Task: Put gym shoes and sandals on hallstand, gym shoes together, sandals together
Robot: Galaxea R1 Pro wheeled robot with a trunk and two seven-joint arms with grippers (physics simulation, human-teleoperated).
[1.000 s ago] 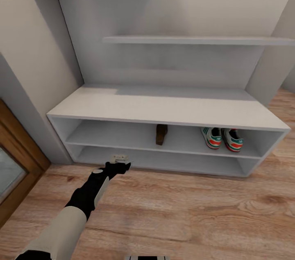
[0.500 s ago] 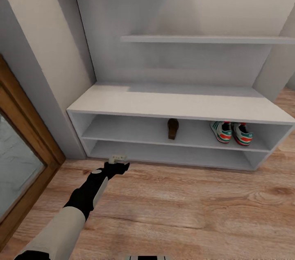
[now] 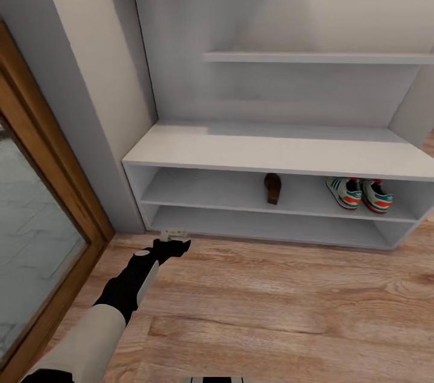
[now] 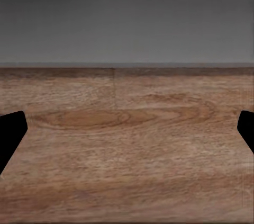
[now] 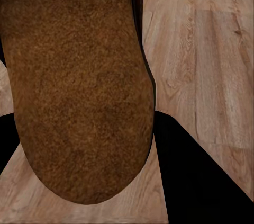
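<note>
Left arm stretched low toward the hallstand — left gripper spread wide, empty. Right gripper clamped on a sandal over corridor floor. Gym shoes and another sandal shelved.

Gym shoes side-by-side on hallstand upper tier w/ one sandal — other sandal above floor.

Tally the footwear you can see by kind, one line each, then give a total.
Gym shoes: 2, side by side on the hallstand's upper tier
Sandals: 2, one on that tier, one close before the right wrist camera
Total: 4
</note>
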